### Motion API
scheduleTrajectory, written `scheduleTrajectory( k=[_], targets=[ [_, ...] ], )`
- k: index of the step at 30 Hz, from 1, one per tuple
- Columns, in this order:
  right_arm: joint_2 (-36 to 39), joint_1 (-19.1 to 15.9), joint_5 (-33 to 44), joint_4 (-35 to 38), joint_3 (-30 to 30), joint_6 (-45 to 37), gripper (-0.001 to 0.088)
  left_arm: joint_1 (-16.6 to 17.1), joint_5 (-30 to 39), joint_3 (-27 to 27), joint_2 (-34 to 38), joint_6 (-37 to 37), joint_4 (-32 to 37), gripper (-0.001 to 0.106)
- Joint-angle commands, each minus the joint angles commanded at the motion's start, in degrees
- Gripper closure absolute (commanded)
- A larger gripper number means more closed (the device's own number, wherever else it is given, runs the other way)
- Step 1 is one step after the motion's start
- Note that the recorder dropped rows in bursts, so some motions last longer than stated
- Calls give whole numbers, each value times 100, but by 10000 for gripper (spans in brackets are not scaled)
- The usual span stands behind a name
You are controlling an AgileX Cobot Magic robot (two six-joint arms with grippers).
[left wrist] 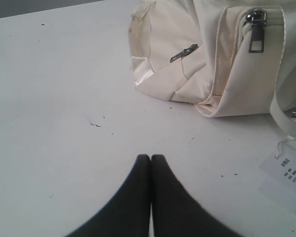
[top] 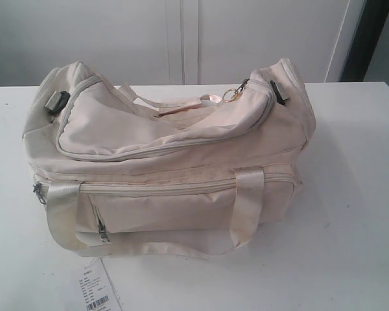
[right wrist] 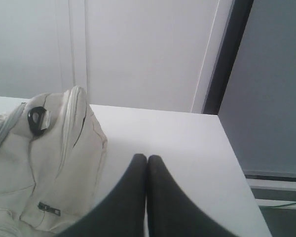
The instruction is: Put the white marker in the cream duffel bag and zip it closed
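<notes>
The cream duffel bag (top: 175, 162) sits lengthwise on the white table (top: 350, 194), its top flap sagging in the middle. The grey top zipper (top: 117, 157) looks drawn shut around the flap, though the far side is hidden. A gold charm (top: 232, 94) hangs at the zipper's right end in the exterior view. 1 shiny strap handle (top: 246, 204) loops down over the front, where the pocket's zipper pull (top: 102, 230) hangs near the bag's left end. Where the white marker is cannot be told from these 3 views. A white paper tag (top: 97, 291) lies on the table just in front of the bag. The left gripper (left wrist: 151, 157) has its 2 black fingers pressed together on nothing, above bare table near the bag's end. The right gripper (right wrist: 147, 157) is likewise pinched together and empty beside the other end.
</notes>
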Motion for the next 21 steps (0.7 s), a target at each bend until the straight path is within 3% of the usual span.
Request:
scheduleTrajectory(
  k=[21],
  targets=[
    [-1578,0,-129,-1,1864,599,868,0,0,0,0,0,0,1053]
  ],
)
